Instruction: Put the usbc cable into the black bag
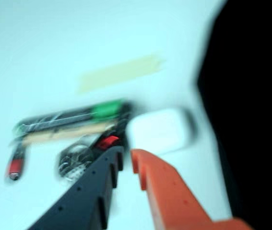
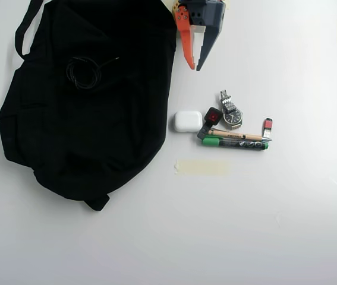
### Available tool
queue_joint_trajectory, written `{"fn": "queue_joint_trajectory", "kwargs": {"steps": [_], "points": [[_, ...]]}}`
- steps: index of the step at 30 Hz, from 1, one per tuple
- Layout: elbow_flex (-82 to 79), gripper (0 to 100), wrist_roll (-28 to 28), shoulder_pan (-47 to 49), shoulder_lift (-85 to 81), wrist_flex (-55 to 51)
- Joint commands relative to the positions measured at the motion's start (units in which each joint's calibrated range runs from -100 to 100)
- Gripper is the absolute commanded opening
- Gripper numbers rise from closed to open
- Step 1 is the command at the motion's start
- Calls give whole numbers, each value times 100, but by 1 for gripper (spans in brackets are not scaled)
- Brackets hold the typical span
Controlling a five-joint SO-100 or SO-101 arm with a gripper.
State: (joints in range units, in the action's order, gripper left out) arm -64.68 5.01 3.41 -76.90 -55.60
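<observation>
A coiled black USB-C cable point(image 2: 84, 72) lies on top of the black bag point(image 2: 85, 136) at the left of the overhead view. My gripper point(image 2: 194, 67), with one orange and one dark finger, hangs above the white table to the right of the bag's upper edge. Its jaws are slightly apart and hold nothing. In the blurred wrist view the gripper point(image 1: 126, 155) points at a cluster of small items, and the bag point(image 1: 255, 105) fills the right side. The cable is out of the wrist view.
Below the gripper lie a white earbud case point(image 2: 186, 121), a wristwatch point(image 2: 230, 111), a small black and red device point(image 2: 211, 117), a green marker point(image 2: 235, 143), a wooden pencil point(image 2: 233, 136) and a small red stick point(image 2: 267, 126). Tape strips point(image 2: 202, 167) mark the table.
</observation>
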Motion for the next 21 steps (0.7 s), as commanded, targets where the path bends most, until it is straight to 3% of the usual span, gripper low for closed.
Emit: {"fn": "queue_joint_trajectory", "kwargs": {"steps": [1,16,21], "points": [[-1160,2,81,78,-1879,-38],[-3461,2,50,152,-2252,-64],[-3461,2,71,115,-2252,-822]]}}
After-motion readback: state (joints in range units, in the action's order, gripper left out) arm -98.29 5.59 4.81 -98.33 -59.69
